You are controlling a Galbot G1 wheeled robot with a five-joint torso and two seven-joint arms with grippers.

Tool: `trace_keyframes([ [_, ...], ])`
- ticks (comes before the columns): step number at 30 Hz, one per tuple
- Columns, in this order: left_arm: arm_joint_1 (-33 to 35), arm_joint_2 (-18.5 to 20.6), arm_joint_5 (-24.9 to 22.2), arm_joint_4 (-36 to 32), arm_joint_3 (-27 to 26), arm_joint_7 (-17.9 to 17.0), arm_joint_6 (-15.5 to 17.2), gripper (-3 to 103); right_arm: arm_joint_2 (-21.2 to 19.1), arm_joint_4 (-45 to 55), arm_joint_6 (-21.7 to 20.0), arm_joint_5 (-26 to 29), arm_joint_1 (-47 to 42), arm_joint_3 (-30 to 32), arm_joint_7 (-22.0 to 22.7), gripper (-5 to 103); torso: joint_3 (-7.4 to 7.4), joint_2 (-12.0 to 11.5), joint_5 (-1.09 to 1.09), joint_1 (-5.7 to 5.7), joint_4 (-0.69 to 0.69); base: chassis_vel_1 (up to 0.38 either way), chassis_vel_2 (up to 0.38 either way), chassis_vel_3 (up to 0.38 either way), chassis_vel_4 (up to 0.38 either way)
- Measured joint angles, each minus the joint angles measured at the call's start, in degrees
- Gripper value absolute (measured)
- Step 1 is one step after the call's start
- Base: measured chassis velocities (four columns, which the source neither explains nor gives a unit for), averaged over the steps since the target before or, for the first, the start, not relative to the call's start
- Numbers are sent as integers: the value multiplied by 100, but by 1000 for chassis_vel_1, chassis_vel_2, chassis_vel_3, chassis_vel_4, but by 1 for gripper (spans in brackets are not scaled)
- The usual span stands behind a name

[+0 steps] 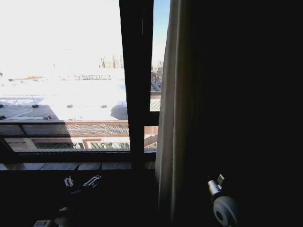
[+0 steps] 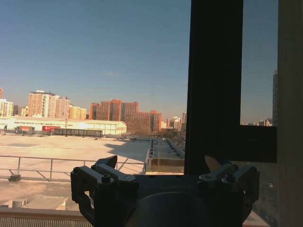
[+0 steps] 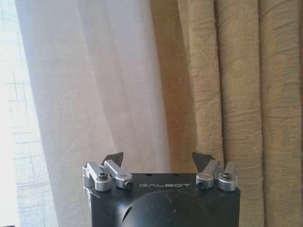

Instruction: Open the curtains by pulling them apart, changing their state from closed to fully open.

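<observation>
A: Status on the curtains [image 1: 173, 109]?
B: Head view: bunched panel hangs at about 3 o'clock of centre, just beside the dark window frame bar [image 1: 137, 80]. Glass from 9 to 12 o'clock is uncovered, rooftops and city outside.
A: Right arm?
B: Right gripper [image 3: 161, 158] sits low, at roughly 5 o'clock in the head view, facing the fabric. Jaws spread wide, nothing between them. Wrist view: sheer white panel [image 3: 94, 94] on one side, heavier beige pleated fabric [image 3: 227, 94] on the other. Whether the fingertips [image 3: 115, 157] touch the cloth, can't tell, probably just short.
A: Any writing?
B: "GALBOT" printed on the right gripper body, legible. Some marking on the left gripper housing too, too dark to read.
A: Left arm?
B: Left gripper [image 2: 163, 163] low at about 7 o'clock in the head view, below the sill [image 1: 71, 165]. Jaws open, empty, pointed at bare glass. The frame bar stands ahead of it, a strip of curtain at the far edge of the wrist view.
</observation>
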Motion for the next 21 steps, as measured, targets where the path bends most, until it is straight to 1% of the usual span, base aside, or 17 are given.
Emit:
trace_keyframes([
  [1, -3, 0, 0, 0, 2, 0, 2, 100, 23, 124, -8, -9, -103, -13, 6, 86, 0, 0, 0, 0, 0, 0, 0, 0, 0],
  [2, -6, 0, -1, 0, 3, 0, 3, 100, 46, 246, -12, -39, -230, -31, 7, 86, 0, 0, 1, 0, 0, 0, 0, 0, 0],
  [3, -15, 1, -3, 0, 7, 0, 5, 100, 81, 374, -13, -156, -387, -54, 8, 96, 0, 0, 2, 0, 0, 0, 0, 0, 0],
  [4, -15, 1, -3, 0, 7, 0, 5, 100, 81, 374, -13, -156, -387, -54, 8, 96, 0, 0, 2, 0, 0, 0, 0, 0, 0],
  [5, -23, 3, -4, 0, 13, 0, 6, 100, 110, 448, -13, -285, -484, -72, 5, 96, 0, 0, 1, 0, -1, 0, 0, 0, 0],
  [7, -42, 8, -6, 0, 33, -1, 13, 100, 164, 537, -12, -548, -610, -106, -16, 100, 0, 0, 0, 0, -1, 0, 0, 0, 0],
  [11, -54, 15, -6, 0, 56, -1, 24, 100, 192, 536, 14, -706, -591, -118, 0, 100, 0, 0, 0, 0, 0, 0, 0, 0, 0],
  [18, -51, 21, -8, 0, 52, -1, 35, 100, 198, 471, 47, -726, -532, -126, 34, 100, 0, 0, 2, 0, 0, 0, 0, 0, 0],
  [21, -50, 23, -8, 0, 63, -1, 43, 100, 191, 417, 60, -724, -467, -129, 45, 100, 0, 0, 1, 0, 0, 88, 65, -72, -76],
])
